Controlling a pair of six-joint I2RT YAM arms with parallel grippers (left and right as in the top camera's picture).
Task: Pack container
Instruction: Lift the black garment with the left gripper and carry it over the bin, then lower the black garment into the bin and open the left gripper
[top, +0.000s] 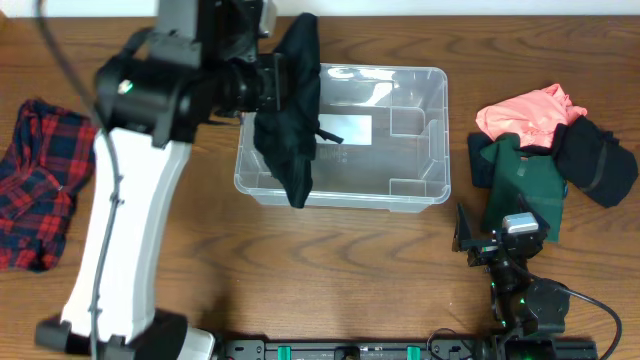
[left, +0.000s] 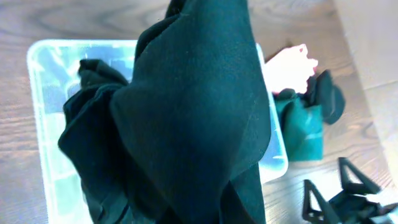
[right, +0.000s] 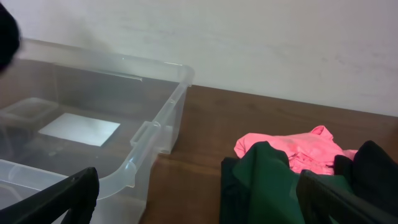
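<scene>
The container is sitting upright on the surface, slightly toward 12 o'clock from the middle. A black garment is hanging over the container's 9 o'clock end, clamped in the left tool. At 3 o'clock, a pink cloth, a green cloth and a dark cloth are lying heaped together. The right tool is standing at 5 o'clock, its fingers spread wide and gripping nothing. A red plaid shirt is lying far out at 9 o'clock.

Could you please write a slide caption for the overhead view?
Left pincer holds a dark garment over the clear container; open right pincer sits beside piled clothes.
</scene>
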